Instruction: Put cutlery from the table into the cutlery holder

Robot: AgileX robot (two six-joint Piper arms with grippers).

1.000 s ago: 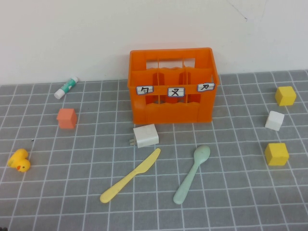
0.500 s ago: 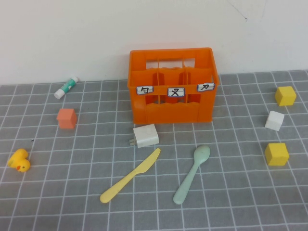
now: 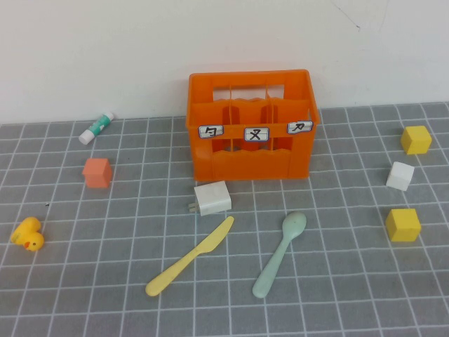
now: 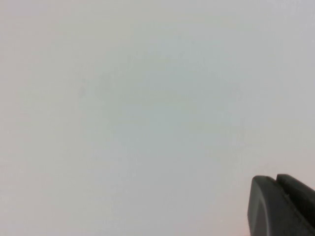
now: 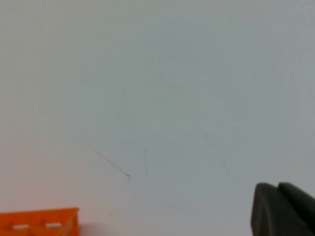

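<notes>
A pale yellow knife (image 3: 191,255) lies slantwise on the grey grid table (image 3: 105,281), in front of the orange cutlery holder (image 3: 251,125). A mint-green spoon (image 3: 279,254) lies to its right, bowl toward the holder. The holder's three compartments look empty. Neither arm shows in the high view. My left gripper (image 4: 275,180) points at a blank white wall, fingers together and holding nothing. My right gripper (image 5: 278,186) also faces the wall, fingers together and empty; a corner of the holder (image 5: 42,221) shows at that view's edge.
A white charger plug (image 3: 211,198) sits between the knife and the holder. An orange cube (image 3: 97,173), a white-and-green tube (image 3: 97,127) and a yellow duck (image 3: 28,234) lie at the left. Two yellow cubes (image 3: 403,225) and a white cube (image 3: 400,175) lie at the right.
</notes>
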